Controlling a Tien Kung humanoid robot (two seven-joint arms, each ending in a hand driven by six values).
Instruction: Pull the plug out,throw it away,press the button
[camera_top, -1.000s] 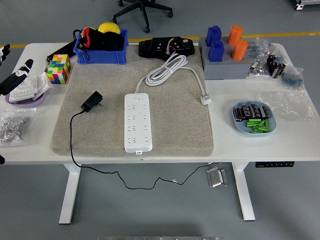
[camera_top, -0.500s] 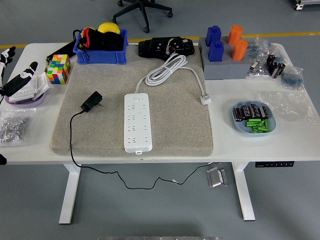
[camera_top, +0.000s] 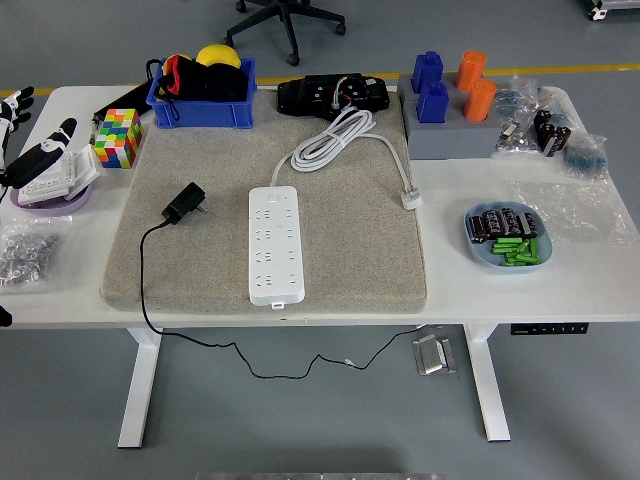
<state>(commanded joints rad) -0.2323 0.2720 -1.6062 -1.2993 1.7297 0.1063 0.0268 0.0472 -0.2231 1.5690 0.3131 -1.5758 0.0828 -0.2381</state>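
The black plug (camera_top: 186, 204) lies on its side on the grey mat (camera_top: 340, 265), out of the power strip (camera_top: 276, 244) and just to its left. Its thin black cord (camera_top: 146, 290) runs down off the table's near edge. The white power strip lies flat in the middle of the mat, long way toward the robot. A small button seems to sit at its near end, but it is too small to be sure. The strip's white cable (camera_top: 335, 140) curls in a loop behind it and ends in a white plug (camera_top: 411, 198) on the mat's right edge.

The left hand (camera_top: 25, 150) is at the picture's left edge, over the table's left end. Its fingers (camera_top: 50, 142) are spread apart and hold nothing. It hangs by a purple plate (camera_top: 48, 199) with a white thing on it.

A blue bin (camera_top: 203, 107) at the back holds a yellow ball (camera_top: 217, 56) and some black and red things. A pale blue dish (camera_top: 484, 251) on the right holds green sticks (camera_top: 521, 250) and dark little parts. A colourful cube (camera_top: 118, 137) stands left of the mat. A grey block (camera_top: 450, 135) at the back right holds blue and orange pieces.
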